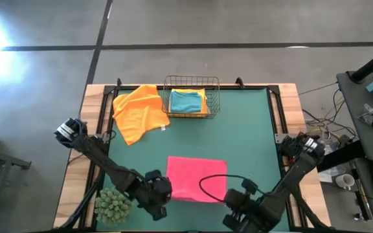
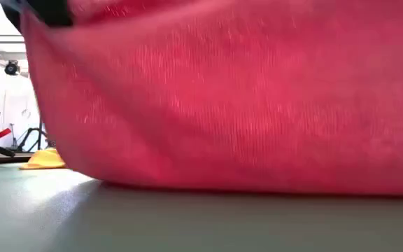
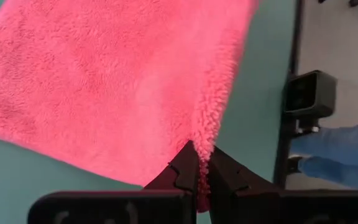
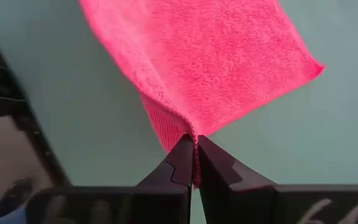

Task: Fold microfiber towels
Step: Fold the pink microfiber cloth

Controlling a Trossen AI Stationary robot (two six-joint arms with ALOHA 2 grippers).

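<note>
A pink microfiber towel lies spread at the table's near middle and fills the low view. My left gripper is shut on its near left corner, and my right gripper is shut on its near right corner. An orange towel lies crumpled at the far left, its far edge against the table's rim. A teal towel rests on a yellow one inside the wire basket. My left gripper pinches the pink towel's near left corner between its two fingers, slanting down from the near left. The corner is raised, and the rest of the towel slopes down to the table. My right gripper pinches the near right corner between its two fingers, slanting down from the near right. The cloth rises to the fingers there, while its far part lies on the table.
A green spiky plant ball sits at the near left, close beside my left arm. The wire basket stands at the far middle. Bare green mat stretches between the pink towel and the basket. A person's legs show beyond the table's edge.
</note>
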